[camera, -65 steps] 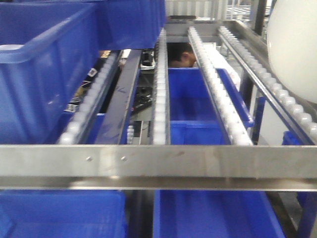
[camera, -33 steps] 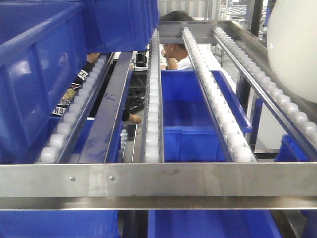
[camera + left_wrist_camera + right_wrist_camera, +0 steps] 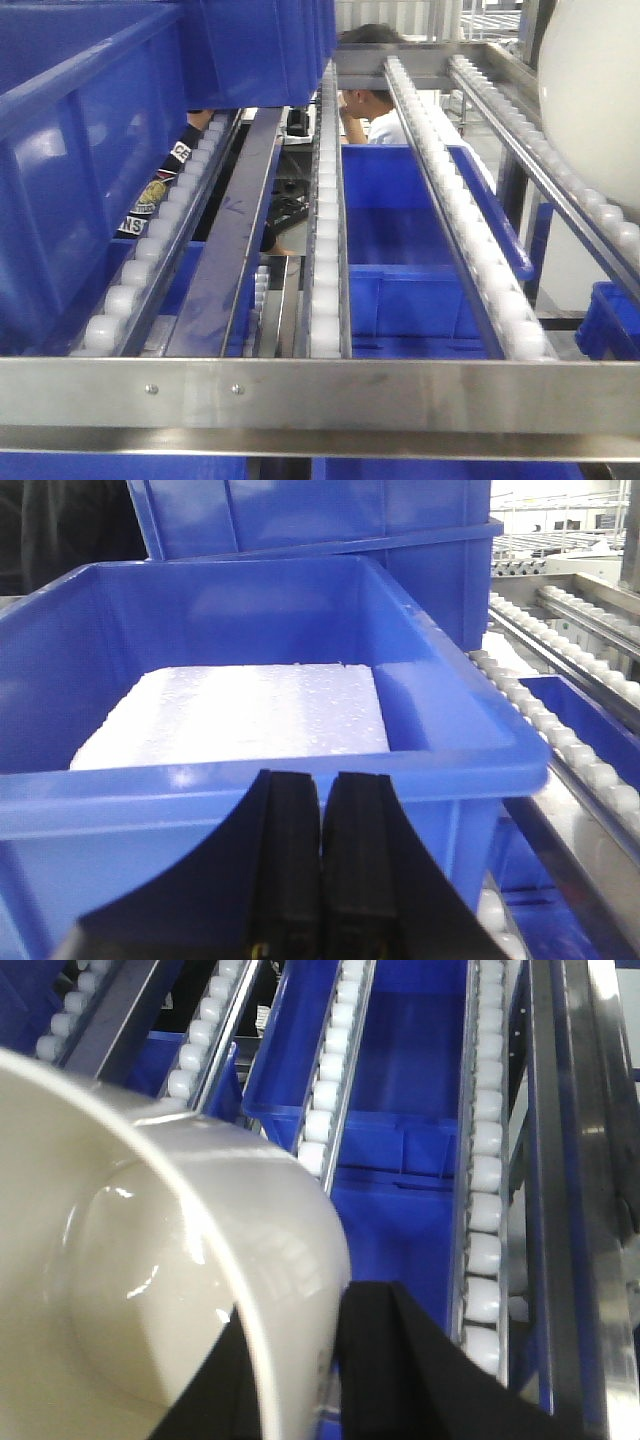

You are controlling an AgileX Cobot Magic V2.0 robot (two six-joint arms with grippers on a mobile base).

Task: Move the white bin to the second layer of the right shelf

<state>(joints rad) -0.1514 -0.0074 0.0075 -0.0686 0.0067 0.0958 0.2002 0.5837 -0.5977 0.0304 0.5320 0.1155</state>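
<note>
Two grippers: right gripper [image 3: 290,1380] clamped on white bin [image 3: 150,1260] rim; left gripper [image 3: 320,860] together, empty.

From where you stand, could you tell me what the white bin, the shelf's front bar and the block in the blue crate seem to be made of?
White bin: glossy plastic, by its smooth reflections. Front bar: brushed steel, grey sheen with rivets. White block in the blue crate: probably foam, matte and pebbly.

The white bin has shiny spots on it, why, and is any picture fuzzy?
Right wrist view: lights glare off the white bin's glossy inside; its rim looks smeared. Front view: the bin is washed out bright; the steel front bar shines. Left wrist view: the nearby gripper is soft.
</note>
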